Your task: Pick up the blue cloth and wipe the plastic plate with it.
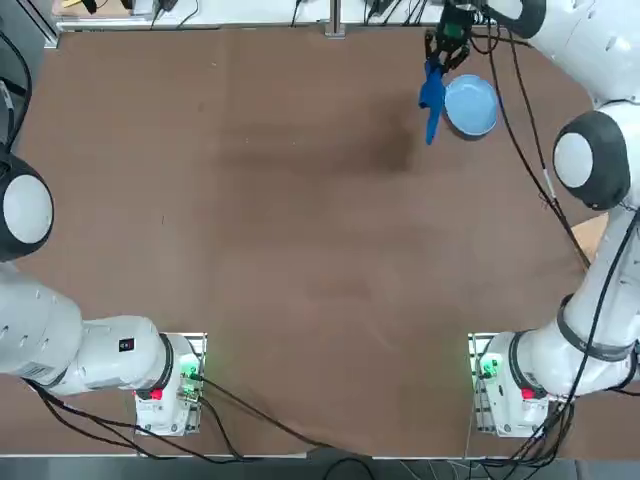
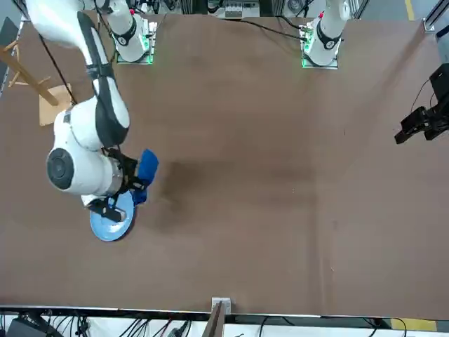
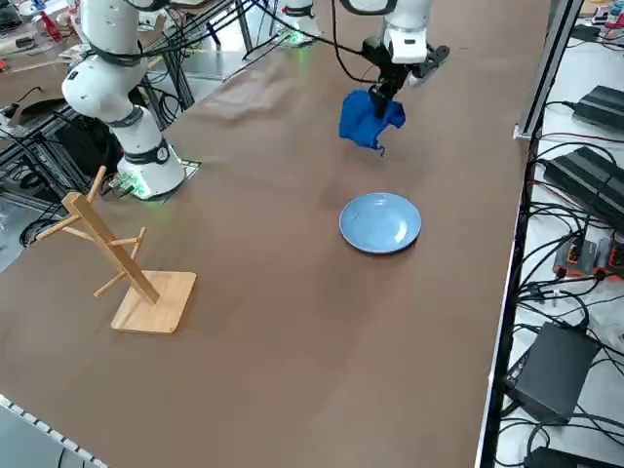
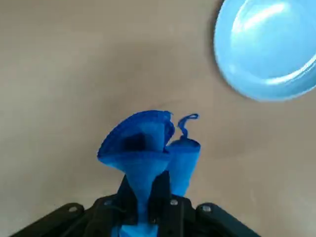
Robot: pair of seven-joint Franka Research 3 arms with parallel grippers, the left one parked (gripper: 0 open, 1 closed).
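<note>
No readable text, labels, brands or nos. anywhere. The small dark tag on the parked arm's base link (image 1: 126, 345) was too small to make out.

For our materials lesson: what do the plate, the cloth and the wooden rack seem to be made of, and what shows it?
Plate: likely plastic, smooth and glossy; light glints off its pale blue surface.
Cloth: soft woven fabric, matte; it hangs in folds from the shut right gripper, with a loose thread.
Rack: probably bare, unpainted wood; pale tan pegs and base.
</note>
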